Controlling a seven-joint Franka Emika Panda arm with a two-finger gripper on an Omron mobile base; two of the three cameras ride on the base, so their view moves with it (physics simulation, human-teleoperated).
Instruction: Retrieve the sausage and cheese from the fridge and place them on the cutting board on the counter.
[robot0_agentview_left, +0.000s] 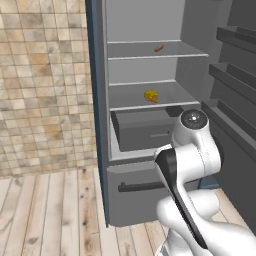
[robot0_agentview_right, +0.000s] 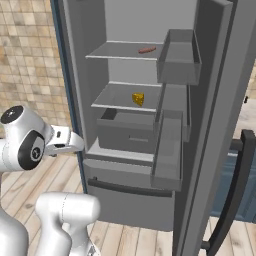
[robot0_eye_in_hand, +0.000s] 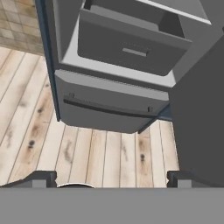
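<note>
You face the fridge (robot0_agentview_left: 145, 125) with its door (robot0_agentview_right: 220, 125) swung wide to your right, so the whole interior stands open to you. The sausage (robot0_agentview_left: 158, 48) lies on the upper shelf (robot0_agentview_left: 150, 52), toward the back, with bare shelf on both sides. The cheese (robot0_agentview_left: 151, 96) sits one shelf below, near the middle, well apart from the side walls. Under it, the inner drawer (robot0_eye_in_hand: 131, 48) is pulled partway out, its front edge jutting beyond the shelf edges above. The bottom drawer with its dark bar handle (robot0_eye_in_hand: 109, 109) is closed over the wooden floor (robot0_eye_in_hand: 43, 131). Your claw (robot0_eye_in_hand: 112, 179) hangs low before the fridge with its fingertips (robot0_eye_in_hand: 41, 178) spread fully apart, holding and touching nothing.
</note>
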